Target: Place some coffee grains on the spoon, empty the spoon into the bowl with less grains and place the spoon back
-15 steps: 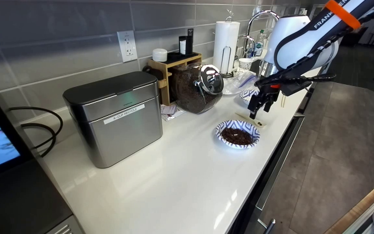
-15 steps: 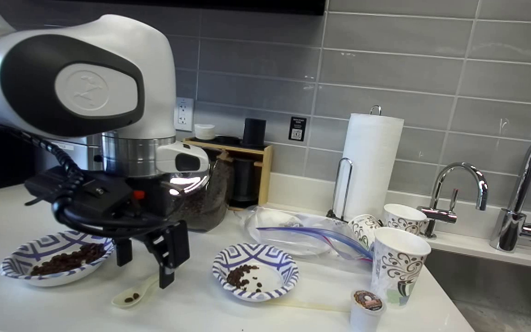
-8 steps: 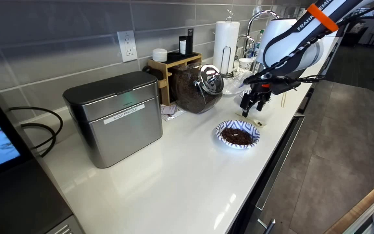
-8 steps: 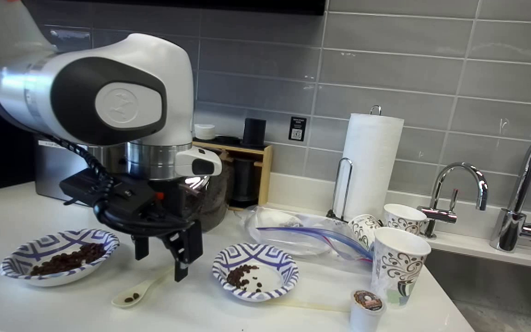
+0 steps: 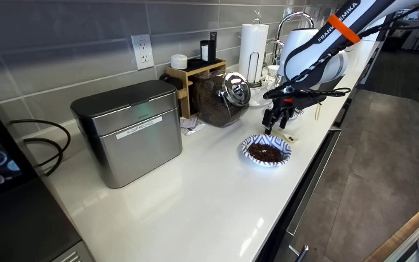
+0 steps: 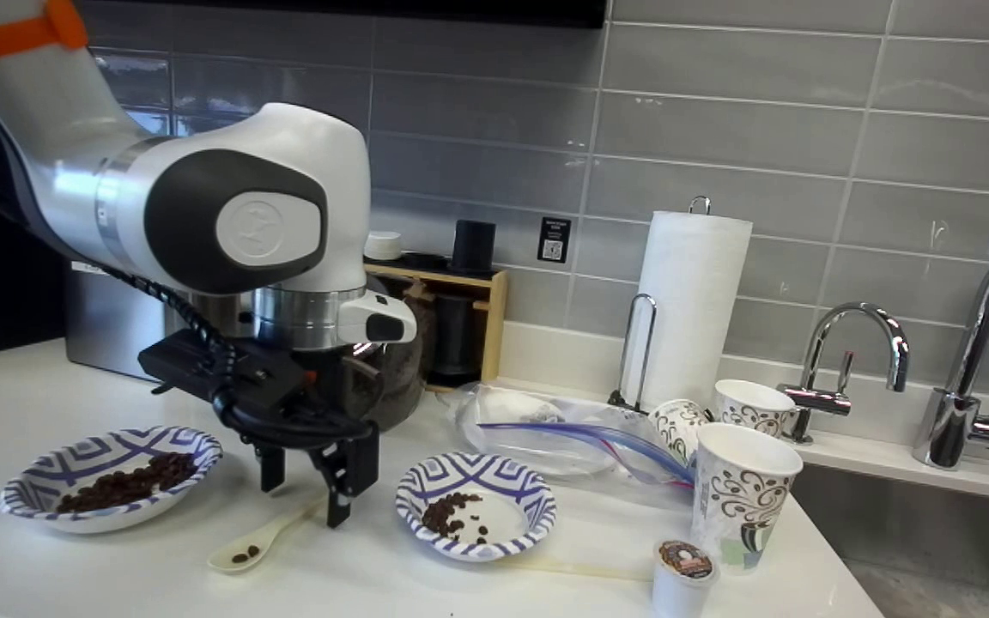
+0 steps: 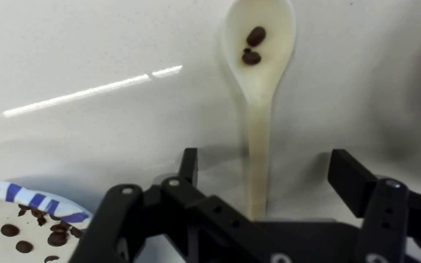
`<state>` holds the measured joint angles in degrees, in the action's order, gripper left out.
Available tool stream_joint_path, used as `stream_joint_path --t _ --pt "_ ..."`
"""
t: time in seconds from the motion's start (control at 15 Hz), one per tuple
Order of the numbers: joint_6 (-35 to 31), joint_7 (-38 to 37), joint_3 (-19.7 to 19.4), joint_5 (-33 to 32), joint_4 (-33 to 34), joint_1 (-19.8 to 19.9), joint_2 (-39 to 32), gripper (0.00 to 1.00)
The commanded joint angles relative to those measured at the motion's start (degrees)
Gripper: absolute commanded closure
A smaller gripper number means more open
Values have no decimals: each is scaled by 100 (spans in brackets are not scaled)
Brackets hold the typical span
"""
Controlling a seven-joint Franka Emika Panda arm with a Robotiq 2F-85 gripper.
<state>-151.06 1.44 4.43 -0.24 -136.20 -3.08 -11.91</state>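
Spoon (image 7: 258,95) lies unmoved, while the hand (image 6: 305,504), spread wide, has sunk lower over its handle (image 7: 258,164).

A label (image 5: 139,127) on the bin (image 5: 144,154) reads "K-CUP RECYCLE", and the arm (image 5: 309,58) shows "FRANK" and "EMIKA".

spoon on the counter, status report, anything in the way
Gripper open. Spoon ungripped on the counter, holding coffee beans, handle showing between the fingers. Nothing visible between fingers and handle.

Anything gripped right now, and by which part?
Nothing is held: the wrist view shows the gripper open, with gaps on both sides of the spoon handle.
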Motion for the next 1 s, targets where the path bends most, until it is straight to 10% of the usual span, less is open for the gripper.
stream_joint_path --t 0.0,0.93 --pt "270 29 24 127 133 -1 -70 15" --pt "766 -32 -3 67 149 -20 91 39"
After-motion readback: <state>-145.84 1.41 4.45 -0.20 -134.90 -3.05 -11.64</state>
